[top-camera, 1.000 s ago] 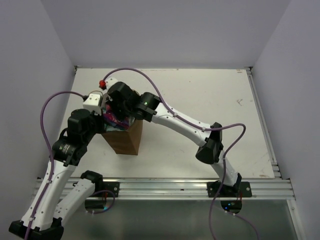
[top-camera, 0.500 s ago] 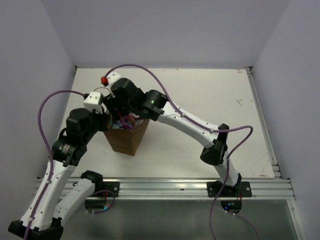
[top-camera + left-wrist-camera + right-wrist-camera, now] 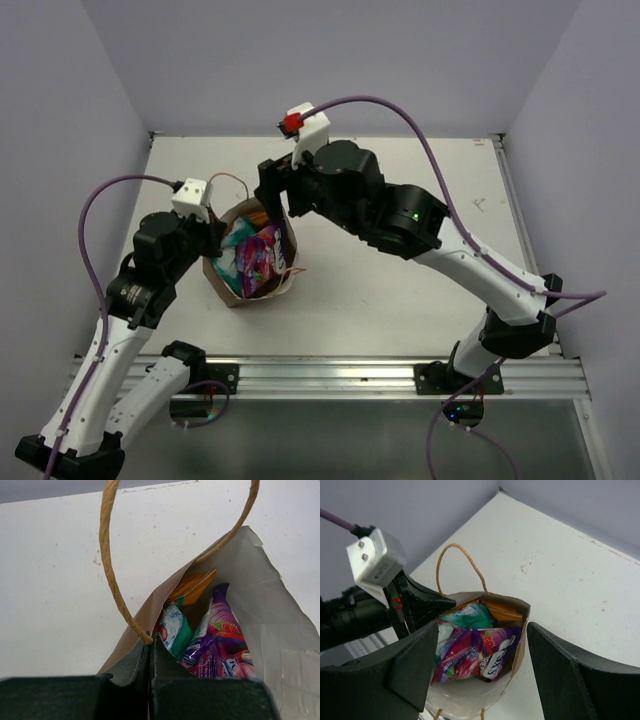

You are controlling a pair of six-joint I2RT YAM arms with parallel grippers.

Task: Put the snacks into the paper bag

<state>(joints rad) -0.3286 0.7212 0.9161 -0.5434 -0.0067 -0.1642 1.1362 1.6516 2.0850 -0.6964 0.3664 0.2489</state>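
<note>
Pinching the bag (image 3: 280, 620) by its rim, the left fingers (image 3: 125, 675) are holding it open on the table (image 3: 50, 580); the right fingers (image 3: 415, 665) are hanging spread, empty, above. Purple (image 3: 215, 640), teal (image 3: 172, 630) and orange (image 3: 192, 582) packets are lying inside. Loading is likely ending; next, releasing the rim gently.

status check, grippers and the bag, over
Left gripper shut on rim of brown kraft paper bag. Right gripper open, empty, above its mouth. Purple Fox's candy bag, teal-white packet, orange chip bag inside; dark brown one not seen. Nothing in the way.
</note>
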